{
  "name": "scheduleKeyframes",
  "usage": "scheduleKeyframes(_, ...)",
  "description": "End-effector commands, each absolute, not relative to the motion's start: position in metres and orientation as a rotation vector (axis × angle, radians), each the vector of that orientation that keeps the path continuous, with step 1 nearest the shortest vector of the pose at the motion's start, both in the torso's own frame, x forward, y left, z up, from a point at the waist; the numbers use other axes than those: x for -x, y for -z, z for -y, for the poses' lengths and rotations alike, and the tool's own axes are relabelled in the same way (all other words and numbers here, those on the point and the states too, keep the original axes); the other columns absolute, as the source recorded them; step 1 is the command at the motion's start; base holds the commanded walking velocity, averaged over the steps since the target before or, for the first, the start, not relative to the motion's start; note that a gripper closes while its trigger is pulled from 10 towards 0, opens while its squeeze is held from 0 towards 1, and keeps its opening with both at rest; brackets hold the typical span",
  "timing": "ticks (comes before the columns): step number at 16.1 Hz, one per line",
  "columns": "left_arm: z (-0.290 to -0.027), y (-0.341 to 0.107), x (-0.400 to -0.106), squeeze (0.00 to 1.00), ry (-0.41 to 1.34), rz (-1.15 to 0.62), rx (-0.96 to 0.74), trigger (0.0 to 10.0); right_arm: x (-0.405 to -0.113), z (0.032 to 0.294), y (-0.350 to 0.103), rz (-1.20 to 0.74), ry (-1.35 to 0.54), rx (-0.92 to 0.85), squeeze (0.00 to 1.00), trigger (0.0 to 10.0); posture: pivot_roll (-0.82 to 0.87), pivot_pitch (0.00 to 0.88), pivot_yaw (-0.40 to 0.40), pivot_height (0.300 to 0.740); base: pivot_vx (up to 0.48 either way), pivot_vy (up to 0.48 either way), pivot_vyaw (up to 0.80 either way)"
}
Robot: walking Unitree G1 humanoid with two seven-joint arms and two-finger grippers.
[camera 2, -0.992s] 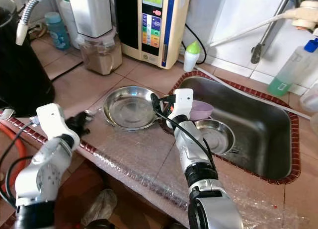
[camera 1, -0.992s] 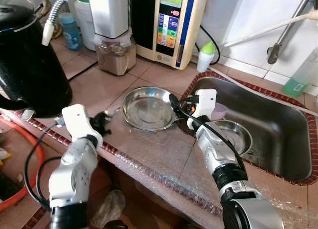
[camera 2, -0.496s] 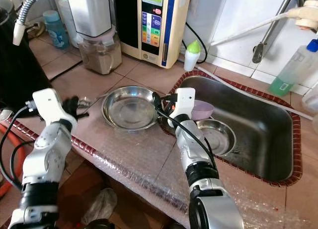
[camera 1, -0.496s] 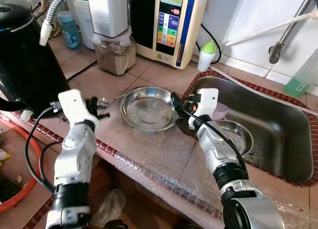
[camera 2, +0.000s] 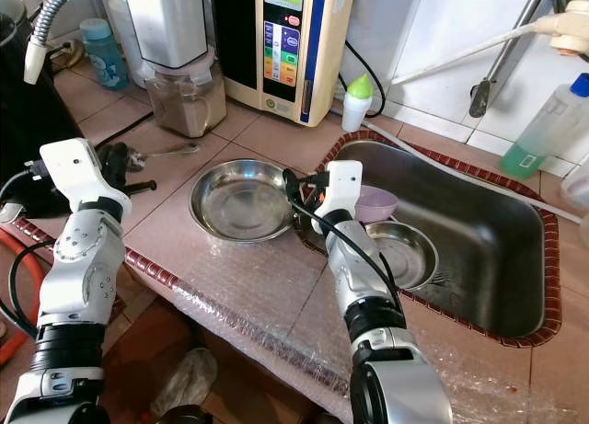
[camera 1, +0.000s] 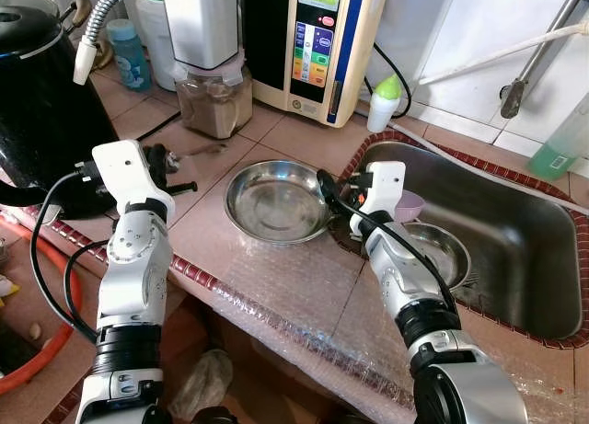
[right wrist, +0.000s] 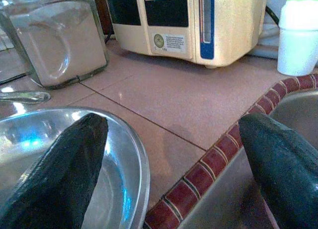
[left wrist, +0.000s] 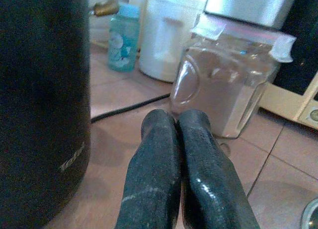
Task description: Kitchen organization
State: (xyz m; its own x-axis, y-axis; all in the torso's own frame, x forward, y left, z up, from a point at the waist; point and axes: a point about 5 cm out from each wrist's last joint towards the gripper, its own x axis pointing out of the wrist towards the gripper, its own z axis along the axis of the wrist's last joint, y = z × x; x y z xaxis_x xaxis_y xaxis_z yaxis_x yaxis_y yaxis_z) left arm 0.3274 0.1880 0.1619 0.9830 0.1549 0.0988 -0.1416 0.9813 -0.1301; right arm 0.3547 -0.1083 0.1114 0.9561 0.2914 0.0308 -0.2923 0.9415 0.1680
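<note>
While one steel bowl (camera 1: 276, 201) sits bare on the counter, two bowls (camera 1: 437, 252) lie in the sink (camera 1: 515, 212); left gripper (left wrist: 178, 120) pinched together, right gripper (right wrist: 174, 139) spread wide.

The left arm is reaching up and forward, its white wrist housing raised above the silver forearm. The left claw (left wrist: 179, 154) is pointing ahead, its two black fingers (left wrist: 154, 174) pressing flat against each other with no gap between them. The right arm is stretching forward with the elbow low and the wrist tilting upward. The right claw (right wrist: 174, 154) is gaping wide, its two black fingertips standing far apart and gripping nothing.
</note>
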Motion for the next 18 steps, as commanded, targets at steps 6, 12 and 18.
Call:
scheduleKeyframes(6, -0.163, -0.200, -0.333, 0.00, -0.028, 0.316, 0.033, 0.0, -0.359, 0.114, -0.116, 0.029, -0.271, -0.171, 0.00, 10.0, 0.13, 0.000, -0.024, 0.740, 0.000, 0.000, 0.00)
scheduleKeyframes(12, -0.140, -0.245, -0.335, 0.00, 0.116, 0.500, -0.045, 0.0, -0.361, 0.128, -0.121, 0.056, -0.235, -0.158, 0.00, 10.0, 0.10, 0.000, -0.001, 0.740, 0.000, 0.000, 0.00)
scheduleKeyframes(18, -0.118, -0.226, -0.347, 0.00, 0.439, 0.380, -0.205, 0.0, -0.354, 0.150, -0.128, 0.123, -0.234, -0.017, 0.00, 10.0, 0.05, 0.000, 0.036, 0.740, 0.000, 0.000, 0.00)
